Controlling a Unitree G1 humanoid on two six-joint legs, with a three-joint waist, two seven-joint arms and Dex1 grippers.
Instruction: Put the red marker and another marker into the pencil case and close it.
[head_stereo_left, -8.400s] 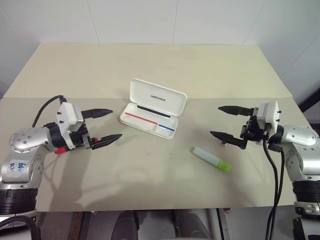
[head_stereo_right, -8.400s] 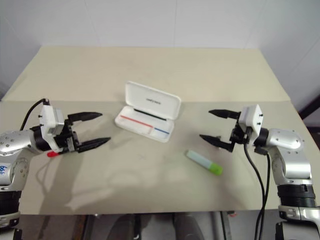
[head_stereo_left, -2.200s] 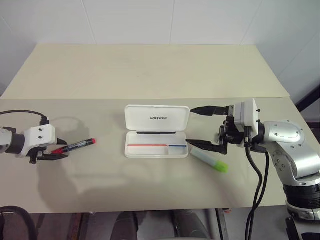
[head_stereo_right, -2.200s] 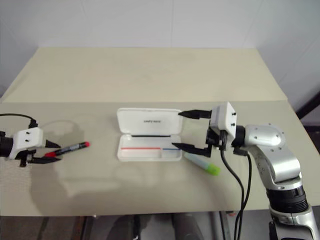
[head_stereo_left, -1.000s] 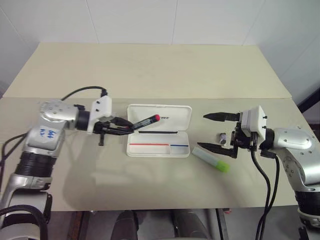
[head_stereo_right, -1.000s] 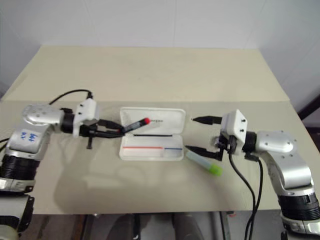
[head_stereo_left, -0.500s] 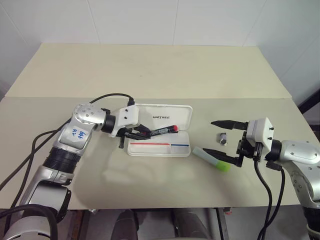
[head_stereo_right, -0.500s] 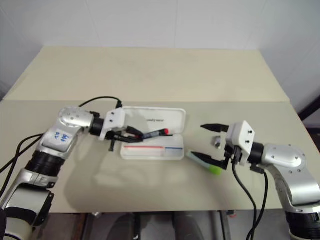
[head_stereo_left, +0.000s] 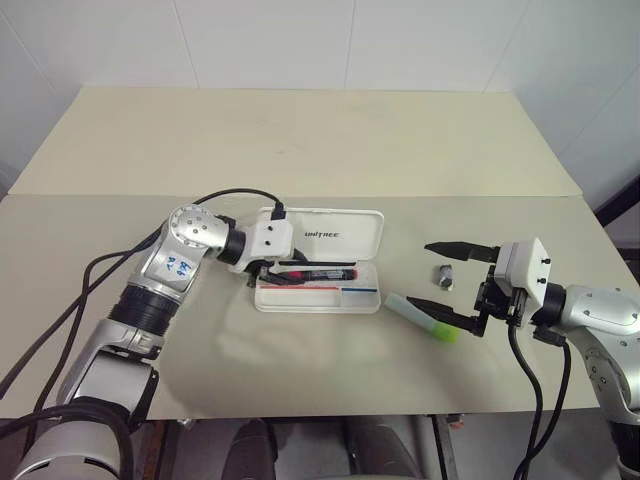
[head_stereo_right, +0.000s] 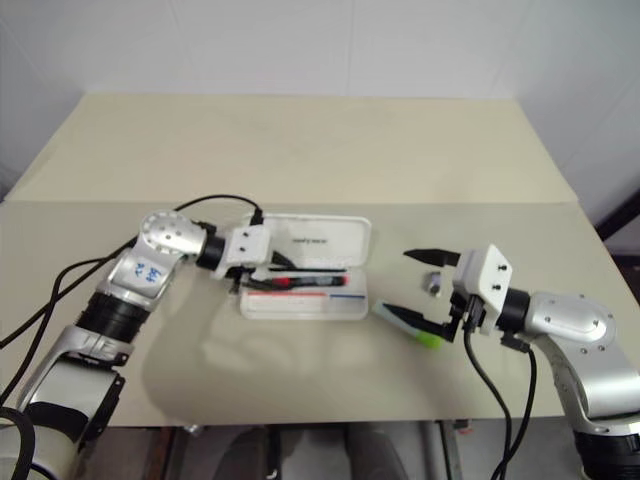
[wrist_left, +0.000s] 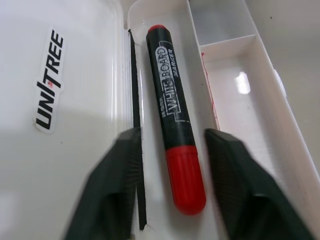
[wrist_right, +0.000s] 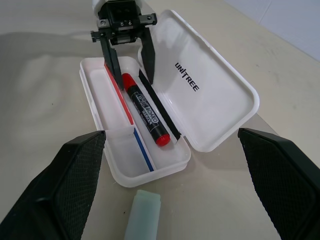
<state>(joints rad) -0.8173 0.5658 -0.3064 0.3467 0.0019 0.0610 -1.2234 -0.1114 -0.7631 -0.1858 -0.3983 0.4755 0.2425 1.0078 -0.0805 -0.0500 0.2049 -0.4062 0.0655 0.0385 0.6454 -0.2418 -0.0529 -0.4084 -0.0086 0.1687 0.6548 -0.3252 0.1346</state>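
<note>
The white pencil case (head_stereo_left: 362, 235) lies open at the table's middle, its lid flat behind the tray. In the tray's long compartment rests the red marker (head_stereo_left: 318, 272), flat. My left gripper (head_stereo_left: 282, 272) is open at the marker's left end, and in the left wrist view its fingers (wrist_left: 117, 185) stand either side of the red marker (wrist_left: 176, 125) with a gap on both. To the case's right lies the pale green marker (head_stereo_left: 423, 318) on the table. My right gripper (head_stereo_left: 420, 273) is open, its lower finger just over that marker.
A small grey object (head_stereo_left: 444, 275) sits on the table between the right gripper's fingers as seen from above. The tray's short end compartment (wrist_left: 220, 20) holds nothing. Bare tabletop (head_stereo_left: 300, 150) stretches behind the case to the far edge.
The left gripper has lowered the red marker into the tray and opened, so the marker now lies flat in the case. The right arm has moved a little sideways.
</note>
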